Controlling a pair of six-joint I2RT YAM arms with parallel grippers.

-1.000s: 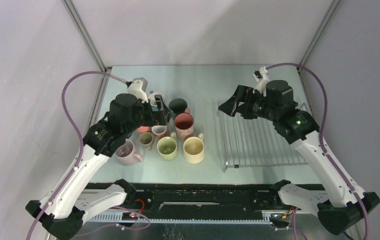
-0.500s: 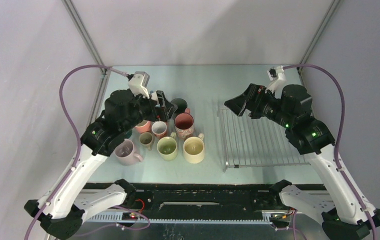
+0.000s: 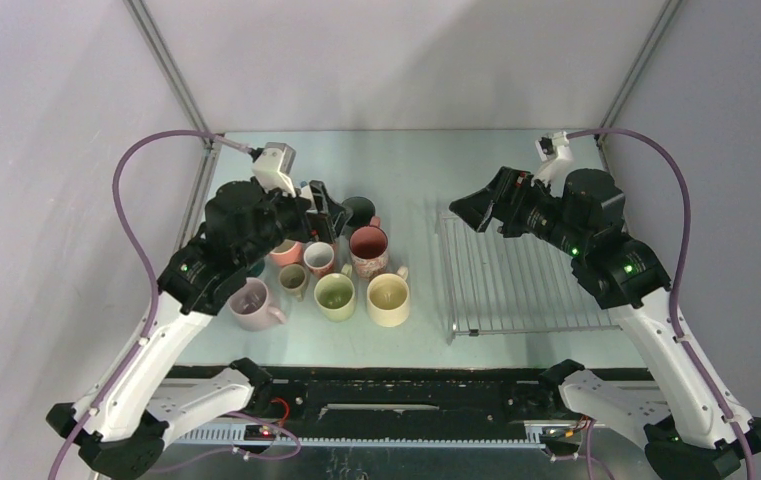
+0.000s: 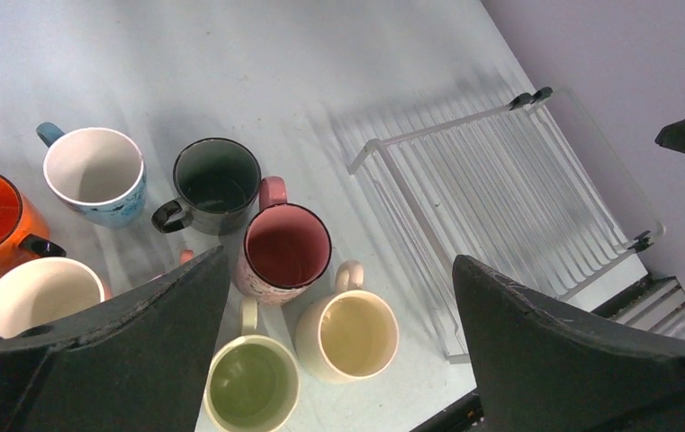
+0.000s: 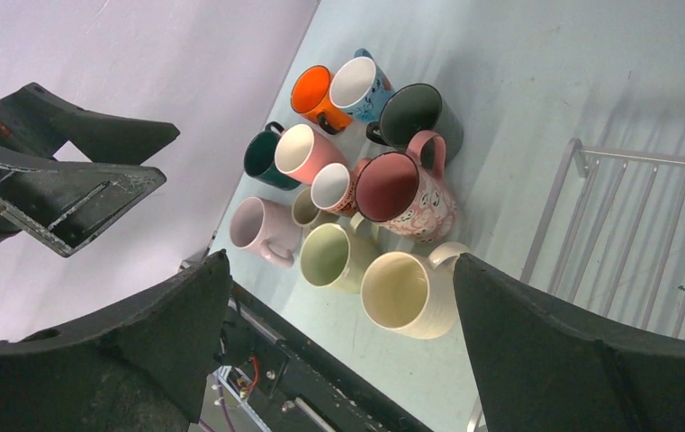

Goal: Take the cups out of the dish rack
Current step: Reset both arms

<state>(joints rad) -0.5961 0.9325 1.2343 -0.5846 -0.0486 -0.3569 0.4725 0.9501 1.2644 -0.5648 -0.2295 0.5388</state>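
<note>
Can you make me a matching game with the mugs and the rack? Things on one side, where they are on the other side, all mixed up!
Things:
1. orange mug
2. pale yellow mug
3. dish rack
4. dark grey mug

Places or states:
a. nothing on it
b. front row, the end nearest the rack
c. back row, the end farthest from the rack
d. just behind the pink mug

Pairs: 1-c, 2-b, 3-a, 4-d

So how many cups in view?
11, on the table left of the dish rack: orange, blue, black, teal, pink, small pink, red, beige, lilac, green, yellow. None seems hidden.
</note>
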